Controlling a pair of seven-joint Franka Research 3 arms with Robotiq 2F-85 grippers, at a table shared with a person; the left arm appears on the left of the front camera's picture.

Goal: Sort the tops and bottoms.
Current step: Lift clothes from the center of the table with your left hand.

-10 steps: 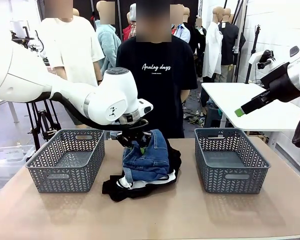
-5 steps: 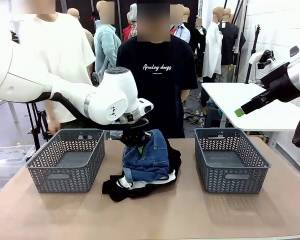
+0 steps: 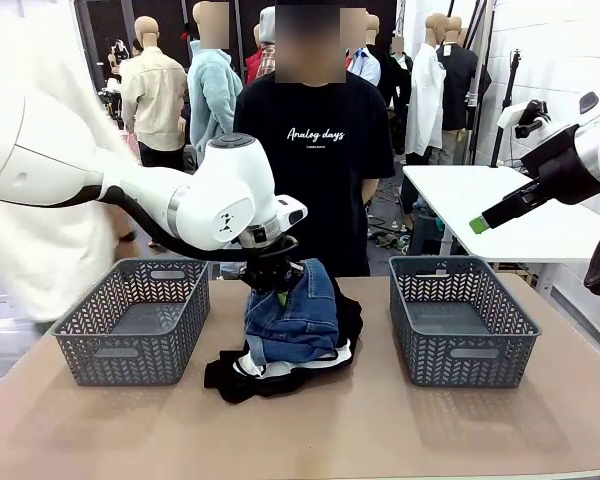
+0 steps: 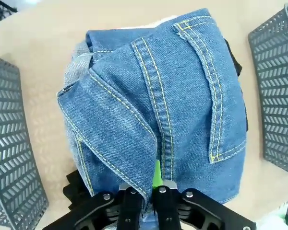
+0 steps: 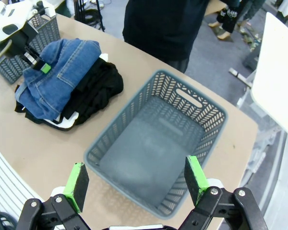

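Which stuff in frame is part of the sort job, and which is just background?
Job:
denim garment, pinched by the shut left gripper
black garment beneath it
left basket
right basket
open right gripper, raised

Not job:
white side table
person in a black T-shirt at the far side

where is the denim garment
Front view: the denim garment tops the clothes pile between the left basket and right basket, pinched by the left gripper.
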